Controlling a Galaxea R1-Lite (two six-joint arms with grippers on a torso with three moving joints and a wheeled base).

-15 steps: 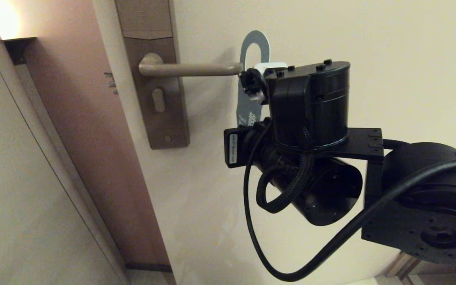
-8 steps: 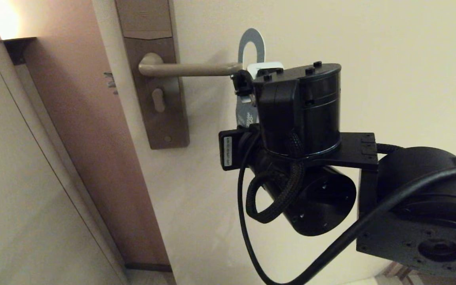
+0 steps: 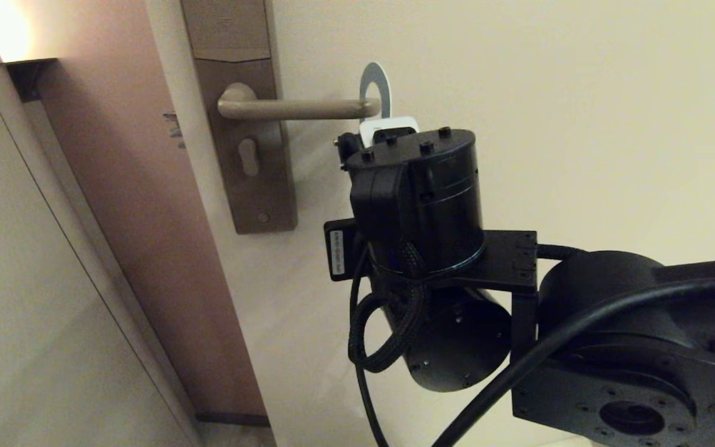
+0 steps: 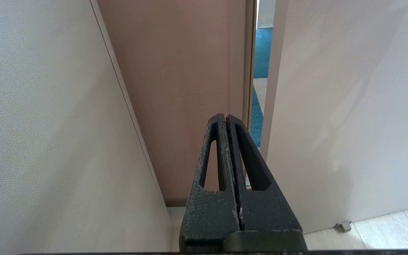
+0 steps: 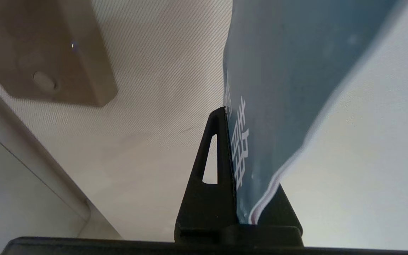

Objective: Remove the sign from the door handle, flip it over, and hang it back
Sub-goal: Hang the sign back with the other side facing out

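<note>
Blue face of the sign [image 5: 282, 81] showing in the right wrist view, lower edge pinched between the closed fingers of the right gripper [image 5: 233, 117]. Hanging loop of the sign [image 3: 375, 87] sitting at the rounded tip of the door handle [image 3: 289, 109]; on or just beside the tip: cannot tell. Right arm filling the space directly below the handle tip. Brown lock plate [image 3: 252, 186] standing at the handle's root. Left gripper [image 4: 227, 122] parked low, well apart from the door handle, fingers pressed together, holding nothing.

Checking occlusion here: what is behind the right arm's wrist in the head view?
The sign: only its loop shows, at the door handle tip. Its body and the right gripper clamping it are covered.
</note>
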